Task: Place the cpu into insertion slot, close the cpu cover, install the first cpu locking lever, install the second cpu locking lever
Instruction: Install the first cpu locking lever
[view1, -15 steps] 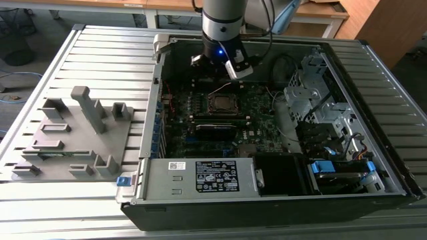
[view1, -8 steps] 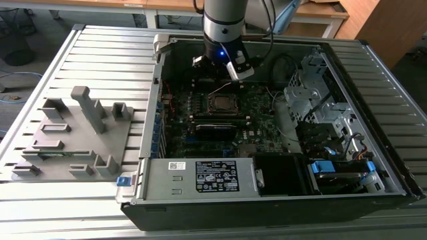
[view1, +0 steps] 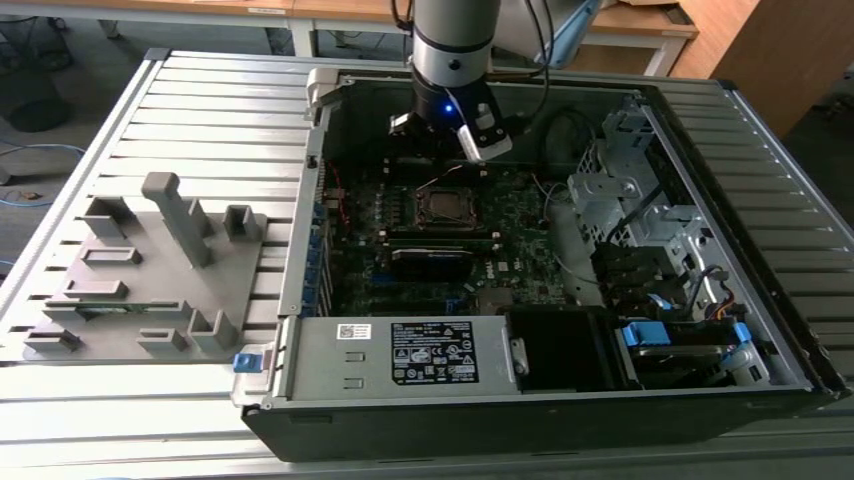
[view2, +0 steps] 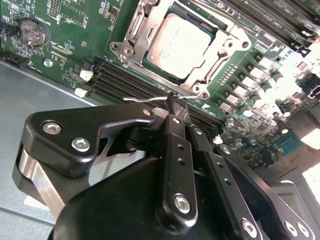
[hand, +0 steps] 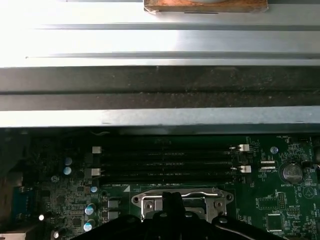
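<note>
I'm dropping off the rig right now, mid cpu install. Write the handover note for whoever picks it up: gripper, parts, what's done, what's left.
State of the gripper: fingers together, tips low over the motherboard, between the socket and the memory slots.
The cpu sits in the socket, metal top showing.
The cpu cover lies down flat, framing the cpu.
A locking lever, a thin wire, ends right at the gripper tips; whether it is pinched or only touched I cannot tell.
Done: cpu placed, cover closed.
Left: both levers; neither can be confirmed latched.
</note>
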